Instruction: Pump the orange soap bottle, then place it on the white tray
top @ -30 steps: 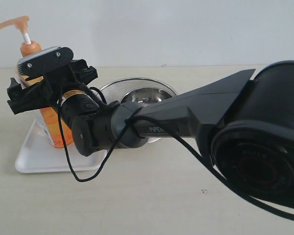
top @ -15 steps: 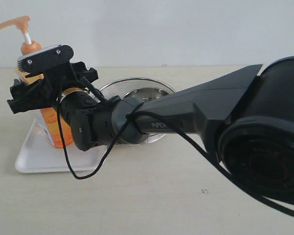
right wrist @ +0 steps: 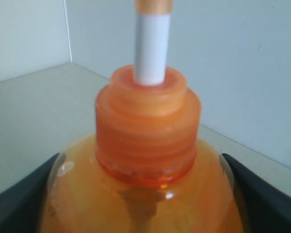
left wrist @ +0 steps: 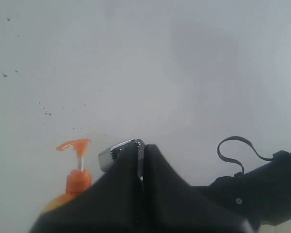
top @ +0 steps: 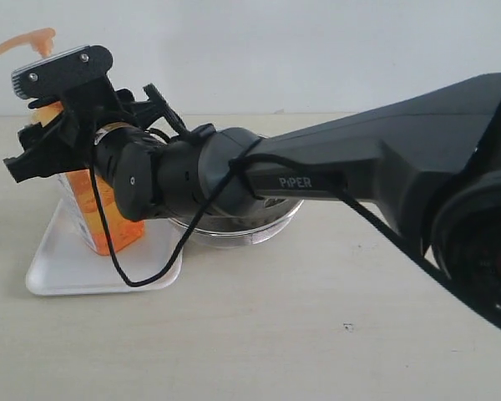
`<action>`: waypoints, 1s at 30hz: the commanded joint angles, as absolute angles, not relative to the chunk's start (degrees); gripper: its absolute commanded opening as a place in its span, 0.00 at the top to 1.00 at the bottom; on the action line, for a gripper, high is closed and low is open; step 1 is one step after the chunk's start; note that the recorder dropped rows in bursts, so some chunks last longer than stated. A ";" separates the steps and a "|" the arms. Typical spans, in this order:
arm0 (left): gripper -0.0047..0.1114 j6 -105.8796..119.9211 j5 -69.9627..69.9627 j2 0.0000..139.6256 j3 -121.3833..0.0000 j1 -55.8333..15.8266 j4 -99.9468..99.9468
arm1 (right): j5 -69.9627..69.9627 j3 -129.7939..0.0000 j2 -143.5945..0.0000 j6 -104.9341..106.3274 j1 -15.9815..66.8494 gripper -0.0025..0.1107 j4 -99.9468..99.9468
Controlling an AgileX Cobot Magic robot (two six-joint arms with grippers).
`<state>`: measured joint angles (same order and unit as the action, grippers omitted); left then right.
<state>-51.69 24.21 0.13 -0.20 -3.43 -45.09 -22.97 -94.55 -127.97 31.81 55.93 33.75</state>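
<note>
Where right pincer covers, bottle half-hidden

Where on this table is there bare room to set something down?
Free: the table front, from the tray across to under the arm, plus the tray's near strip. Crowded: back left, where bottle, arm and strainer bunch together.

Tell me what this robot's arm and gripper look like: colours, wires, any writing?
The right arm is matt dark grey to black, with angular links and round joints. White letters reading PiPER sit on one link. A thin black cable loops beneath the wrist. By the black right gripper is a black plate with a silver edge and two screws. The left gripper is equally dark.
</note>
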 commanded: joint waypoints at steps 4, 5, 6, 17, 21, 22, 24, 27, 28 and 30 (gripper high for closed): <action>0.92 -52.07 24.52 0.00 0.00 -3.38 -44.80 | -27.56 -94.93 -124.50 35.13 55.82 0.11 33.79; 0.92 -52.07 24.52 0.00 0.00 -3.38 -44.80 | -27.67 -94.93 -124.50 35.63 55.82 0.05 34.16; 0.92 -52.07 24.52 0.00 0.00 -3.38 -44.80 | -27.82 -94.93 -124.50 35.52 55.82 0.06 34.16; 0.92 -52.07 24.52 0.00 0.00 -3.38 -44.80 | -23.66 -94.93 -116.68 59.69 55.82 0.07 63.05; 0.92 -52.07 24.52 0.00 0.00 -3.38 -44.80 | -22.23 -94.93 -115.33 68.24 55.82 0.26 71.99; 0.92 -52.07 24.52 0.00 0.00 -3.38 -44.80 | -21.97 -94.93 -115.18 70.81 55.89 0.38 75.15; 0.92 -52.07 24.52 0.00 0.00 -3.38 -44.80 | -19.50 -94.93 -114.66 77.98 55.89 0.72 81.18; 0.92 -52.07 24.52 0.00 0.00 -3.38 -44.80 | -18.43 -94.79 -113.79 84.29 55.94 0.98 89.86; 0.92 -52.07 24.52 0.00 0.00 -3.38 -44.80 | -18.43 -94.70 -113.65 85.16 55.94 0.97 90.90; 0.92 -52.07 24.52 0.00 0.00 -3.38 -44.80 | -19.31 -94.65 -113.23 86.23 55.94 0.98 92.07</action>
